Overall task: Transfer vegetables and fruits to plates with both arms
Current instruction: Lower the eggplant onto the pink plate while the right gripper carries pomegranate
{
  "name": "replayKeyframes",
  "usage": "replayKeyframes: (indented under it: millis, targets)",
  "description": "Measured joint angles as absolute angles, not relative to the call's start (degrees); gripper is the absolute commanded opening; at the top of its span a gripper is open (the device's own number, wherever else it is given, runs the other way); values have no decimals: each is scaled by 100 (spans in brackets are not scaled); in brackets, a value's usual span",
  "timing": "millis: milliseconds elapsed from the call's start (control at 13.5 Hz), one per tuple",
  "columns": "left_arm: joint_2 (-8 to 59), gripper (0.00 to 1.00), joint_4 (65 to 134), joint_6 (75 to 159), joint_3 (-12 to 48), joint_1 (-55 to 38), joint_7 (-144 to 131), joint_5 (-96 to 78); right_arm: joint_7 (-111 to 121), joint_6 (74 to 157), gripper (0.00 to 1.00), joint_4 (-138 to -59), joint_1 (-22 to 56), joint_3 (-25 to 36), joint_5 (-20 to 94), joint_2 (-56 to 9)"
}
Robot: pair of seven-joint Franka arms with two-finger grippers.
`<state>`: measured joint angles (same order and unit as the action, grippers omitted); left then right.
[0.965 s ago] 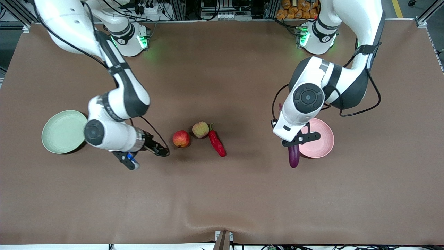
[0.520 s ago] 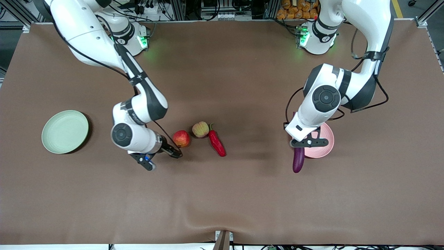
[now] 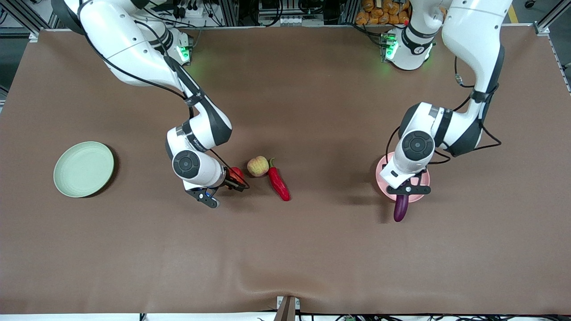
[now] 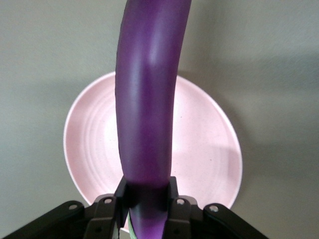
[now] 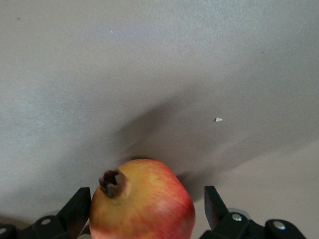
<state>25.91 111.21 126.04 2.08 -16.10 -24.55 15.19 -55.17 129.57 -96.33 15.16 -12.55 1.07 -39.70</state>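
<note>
L gripper clamped on purple eggplant, held in the air over pink plate; eggplant's free end sticks out past the plate rim. R gripper down at table level w/ jaws wide either side of pomegranate, not closed on it. Peach just beside pomegranate, red chili touching peach. Green plate toward R arm's end of table.
</note>
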Motion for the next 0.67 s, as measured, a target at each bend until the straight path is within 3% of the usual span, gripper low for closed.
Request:
replayKeyframes:
  millis: [148,223,445,668]
  targets:
    - [2640,0,11183,12635,207,-1585,-2455,1520,-5617,13002,17,-9673,1520,-1306,101,-3969]
    - [2642,0,11207,12635,207,-1542,-2455,1528,-5633,12995,0,-9669,1519,-1319,98,-3955]
    - [2637,0,11273,12635,207,-1392,-2455,1606,-5637,12872,0,-9645,1363,-1387,95,-3953]
    - [2595,1,11364,12635,207,-1347,-2455,1613,-5037,11808,0,-9478,842,-1490,74,-3746]
